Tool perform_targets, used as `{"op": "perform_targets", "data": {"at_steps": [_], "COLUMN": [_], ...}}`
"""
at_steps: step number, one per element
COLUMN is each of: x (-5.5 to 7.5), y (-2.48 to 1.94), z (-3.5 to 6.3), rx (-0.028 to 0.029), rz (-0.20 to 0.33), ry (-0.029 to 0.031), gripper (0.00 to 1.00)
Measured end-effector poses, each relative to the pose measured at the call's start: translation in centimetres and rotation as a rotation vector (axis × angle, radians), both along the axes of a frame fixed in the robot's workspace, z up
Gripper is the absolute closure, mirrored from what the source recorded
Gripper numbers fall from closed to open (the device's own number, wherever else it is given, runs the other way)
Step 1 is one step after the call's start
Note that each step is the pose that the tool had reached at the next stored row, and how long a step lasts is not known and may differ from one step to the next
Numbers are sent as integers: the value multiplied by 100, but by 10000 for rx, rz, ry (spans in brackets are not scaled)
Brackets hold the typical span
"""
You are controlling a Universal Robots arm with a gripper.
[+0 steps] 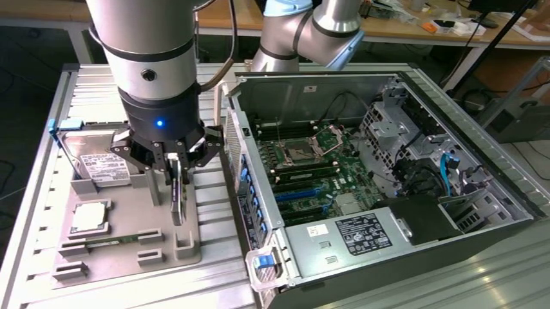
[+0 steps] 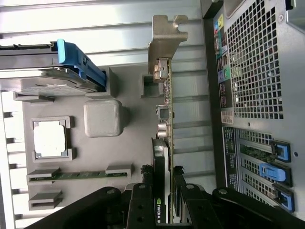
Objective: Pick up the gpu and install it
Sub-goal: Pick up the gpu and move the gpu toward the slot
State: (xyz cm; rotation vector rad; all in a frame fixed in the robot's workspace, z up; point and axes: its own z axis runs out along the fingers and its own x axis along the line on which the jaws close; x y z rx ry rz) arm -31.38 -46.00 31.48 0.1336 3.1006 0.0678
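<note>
The gpu (image 1: 177, 196) is a thin dark card standing on edge over the grey tray (image 1: 129, 212), beside the open computer case (image 1: 361, 167). My gripper (image 1: 176, 168) reaches down from above and is shut on the card's upper edge. In the wrist view the gpu (image 2: 165, 119) runs away from my gripper (image 2: 163, 193), with one dark finger pressed on each side. Its pale metal bracket (image 2: 167, 40) is at the far end. Whether the card's lower edge still rests in the tray holder is hidden.
On the tray lie a silver hard drive (image 1: 99, 164), a square processor (image 1: 90, 217) and a narrow green memory stick (image 1: 107, 241). The case wall (image 1: 245, 187) rises just beside the tray. Inside it lies the motherboard with blue slots (image 1: 301, 190).
</note>
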Motion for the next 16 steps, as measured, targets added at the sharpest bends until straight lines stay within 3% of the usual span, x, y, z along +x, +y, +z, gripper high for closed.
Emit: {"op": "perform_targets", "data": {"at_steps": [16], "x": [0], "y": [0], "z": [124], "rx": [-1], "rz": [0], "ry": [7], "gripper": [73]}}
